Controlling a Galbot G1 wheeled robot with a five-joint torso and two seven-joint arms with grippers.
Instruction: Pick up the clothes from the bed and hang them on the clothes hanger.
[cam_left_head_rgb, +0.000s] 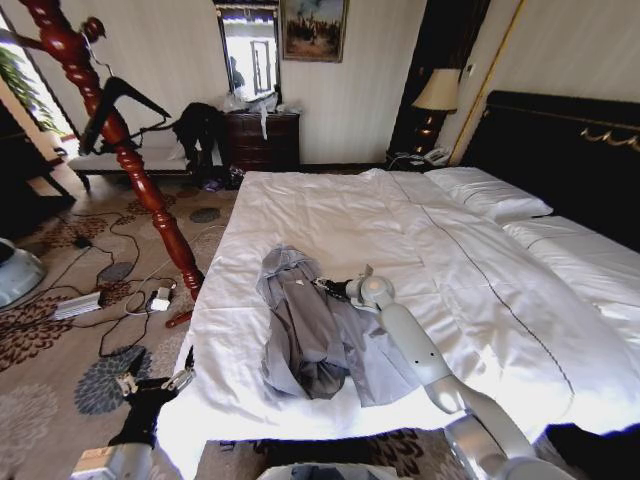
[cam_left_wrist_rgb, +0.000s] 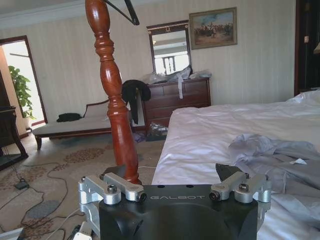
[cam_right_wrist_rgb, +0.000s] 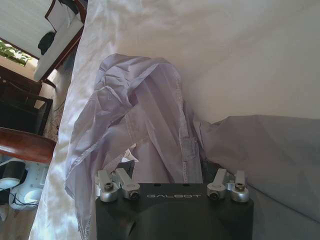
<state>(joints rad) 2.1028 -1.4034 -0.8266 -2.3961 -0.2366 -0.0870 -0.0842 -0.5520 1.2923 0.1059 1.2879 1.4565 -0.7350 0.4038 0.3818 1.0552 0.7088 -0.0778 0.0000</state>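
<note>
Head view: one bed (cam_left_head_rgb: 330, 215) with a white duvet, and one shirt, the clothes (cam_left_head_rgb: 305, 330), lying crumpled on its near side.
Right gripper (cam_left_head_rgb: 322, 287): over the shirt's upper edge, arm stretched across the fabric; the jaws are mostly open.
Right wrist view: pale grey-blue folds (cam_right_wrist_rgb: 145, 120) just ahead of the linkages.
Left gripper (cam_left_head_rgb: 152, 382): low beside the bed's near corner, above the carpet, jaws spread wide and gripping nothing.
Clothes hanger (cam_left_head_rgb: 115, 100): one, black, up on the red-brown wooden pole (cam_left_head_rgb: 150, 190) left of the bed; its hook is hard to make out.
Pillows (cam_left_head_rgb: 490, 190): two counted, the near one cut off.
</note>
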